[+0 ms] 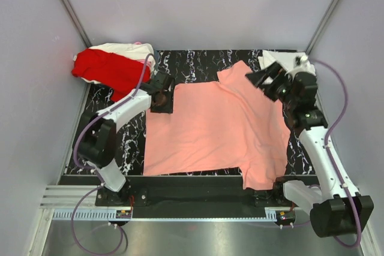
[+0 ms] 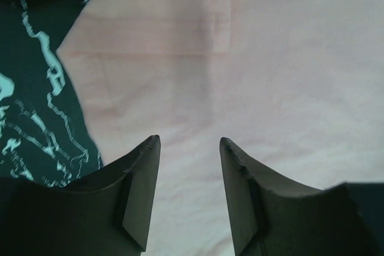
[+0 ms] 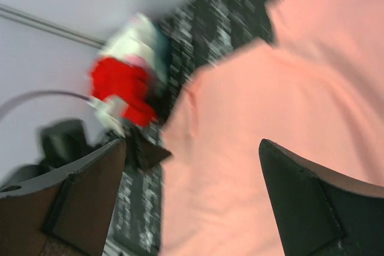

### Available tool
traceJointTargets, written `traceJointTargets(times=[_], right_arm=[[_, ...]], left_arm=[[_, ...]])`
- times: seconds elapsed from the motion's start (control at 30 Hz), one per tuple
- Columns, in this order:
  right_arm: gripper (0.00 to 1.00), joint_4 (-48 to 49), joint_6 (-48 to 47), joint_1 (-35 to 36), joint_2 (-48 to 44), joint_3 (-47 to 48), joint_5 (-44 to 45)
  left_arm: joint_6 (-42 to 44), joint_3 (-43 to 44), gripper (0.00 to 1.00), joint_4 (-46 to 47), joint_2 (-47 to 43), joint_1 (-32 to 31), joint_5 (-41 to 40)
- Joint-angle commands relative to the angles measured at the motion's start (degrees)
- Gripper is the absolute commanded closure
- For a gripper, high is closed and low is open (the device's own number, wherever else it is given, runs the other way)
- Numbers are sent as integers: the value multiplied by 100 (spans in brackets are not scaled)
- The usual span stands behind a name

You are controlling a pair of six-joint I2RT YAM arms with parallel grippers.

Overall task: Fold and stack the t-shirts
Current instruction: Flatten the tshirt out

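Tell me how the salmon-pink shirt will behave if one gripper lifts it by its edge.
The salmon-pink shirt lies flat and thin with soft wrinkles, so it will probably droop and trail, not lift as a sheet. It looks light. The left gripper, open above its edge, would likely bunch the cloth when closing.

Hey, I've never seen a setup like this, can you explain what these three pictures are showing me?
They show two robot arms on a black marbled table. One picture looks down from above; the other two come from cameras on each wrist, showing that arm's own jaws. A salmon-pink shirt lies spread flat. The left gripper hovers open over the shirt's left edge; the right gripper is open above its far right corner. Neither holds anything. A red shirt sits on a white one in the far left corner.
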Motion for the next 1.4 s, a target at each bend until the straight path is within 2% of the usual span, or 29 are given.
traceJointTargets(times=[0.0, 0.13, 0.43, 0.63, 0.87, 1.03, 1.07, 1.13, 1.17, 1.2, 1.37], right_arm=[[0, -800, -377, 19, -223, -1044, 278], [0, -845, -440, 10, -839, -1766, -55], [0, 156, 0, 37, -1946, -3577, -540], [0, 543, 88, 46, -2026, -4061, -557], [0, 764, 114, 46, -1587, -4132, -619], [0, 957, 132, 37, -1508, -4150, -619], [0, 966, 123, 45, -1499, -4150, -628], [0, 974, 123, 46, -1446, -4150, -619], [0, 983, 140, 46, -1437, -4150, -610], [0, 992, 141, 46, -1411, -4150, -610], [1, 1045, 132, 45, -1244, -4132, -628]], left_arm=[[170, 508, 50, 256, 536, -96, -258], [205, 1149, 50, 133, 1405, -210, -372], [275, 2195, 47, -235, 2311, -413, -1005], [319, 2328, 49, -350, 2611, -413, -1295], [275, 2337, 55, -377, 2708, -404, -1383], [328, 2407, 65, -385, 2682, -378, -1445], [345, 2416, 73, -394, 2699, -378, -1462], [380, 2486, 82, -438, 2734, -351, -1471], [381, 2530, 94, -464, 2752, -316, -1497], [389, 2539, 98, -491, 2743, -299, -1498], [521, 2705, 100, -649, 2682, -150, -1769]])
